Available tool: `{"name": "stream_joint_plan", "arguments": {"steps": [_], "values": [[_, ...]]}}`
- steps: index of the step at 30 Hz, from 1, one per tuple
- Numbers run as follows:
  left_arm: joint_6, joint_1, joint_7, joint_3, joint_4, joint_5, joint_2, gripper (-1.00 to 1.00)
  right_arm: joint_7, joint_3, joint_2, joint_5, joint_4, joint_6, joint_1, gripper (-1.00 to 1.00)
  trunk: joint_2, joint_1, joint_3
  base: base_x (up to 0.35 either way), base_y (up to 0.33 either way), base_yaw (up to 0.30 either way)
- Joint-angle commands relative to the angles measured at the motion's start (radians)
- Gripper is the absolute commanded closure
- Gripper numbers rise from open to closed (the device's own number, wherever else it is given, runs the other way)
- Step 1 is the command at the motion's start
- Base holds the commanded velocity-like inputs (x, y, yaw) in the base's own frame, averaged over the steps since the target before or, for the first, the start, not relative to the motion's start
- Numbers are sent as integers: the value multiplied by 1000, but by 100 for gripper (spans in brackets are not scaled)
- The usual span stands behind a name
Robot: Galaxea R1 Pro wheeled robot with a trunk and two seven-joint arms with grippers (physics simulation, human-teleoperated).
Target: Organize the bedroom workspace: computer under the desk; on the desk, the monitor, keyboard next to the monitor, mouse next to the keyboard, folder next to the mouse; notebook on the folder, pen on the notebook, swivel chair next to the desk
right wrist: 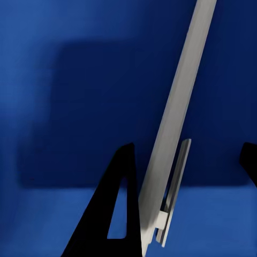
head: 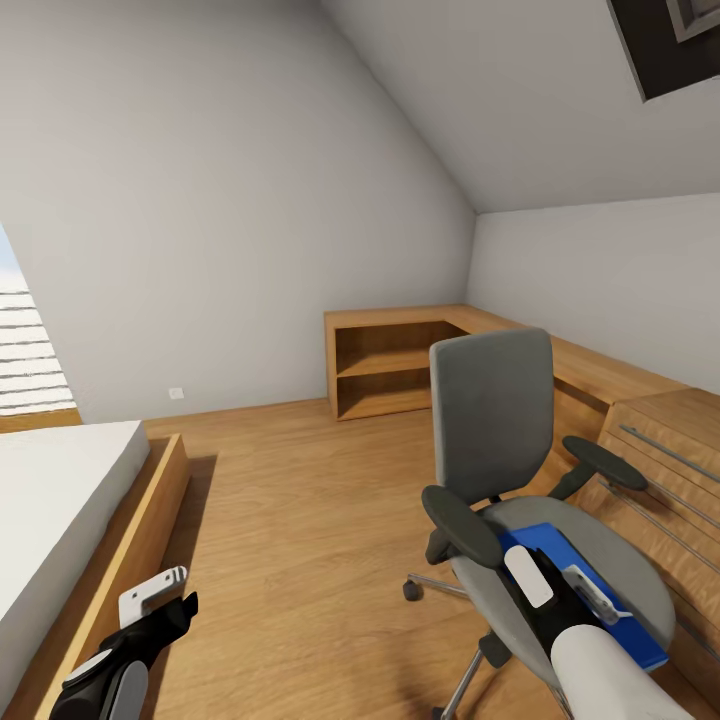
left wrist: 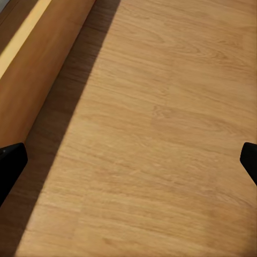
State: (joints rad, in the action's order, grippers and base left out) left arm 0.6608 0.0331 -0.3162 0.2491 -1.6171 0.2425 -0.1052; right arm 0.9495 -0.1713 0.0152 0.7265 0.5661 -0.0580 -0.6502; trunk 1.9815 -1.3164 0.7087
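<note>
Two fingers of your right gripper [right wrist: 182, 176] stand apart over the folder [head: 600, 590], a thin grey strip rising between them; whether they touch the blue cover, I cannot tell. That folder lies flat on the seat of the swivel chair [head: 495, 420]. Your left gripper [head: 150, 610] hangs spread and empty over the plank floor [left wrist: 160, 107], well to the left of the chair, beside a wooden bed frame [head: 130, 540]. Behind the chair, a low wooden cabinet [head: 385, 360] runs along the wall.
</note>
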Motion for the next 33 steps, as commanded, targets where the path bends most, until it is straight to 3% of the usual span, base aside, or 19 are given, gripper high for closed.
{"name": "stream_joint_plan", "arguments": {"steps": [1, 33], "values": [[3, 1, -7, 0, -1, 11, -1, -100, 3, -1, 0, 5, 2, -6, 0, 100, 0, 0, 1, 0, 0, 0], [3, 1, -7, -1, -1, 11, -6, -100, 6, -1, -1, 7, 2, -6, 0, 100, 0, 0, 1, 0, 0, 0]]}}
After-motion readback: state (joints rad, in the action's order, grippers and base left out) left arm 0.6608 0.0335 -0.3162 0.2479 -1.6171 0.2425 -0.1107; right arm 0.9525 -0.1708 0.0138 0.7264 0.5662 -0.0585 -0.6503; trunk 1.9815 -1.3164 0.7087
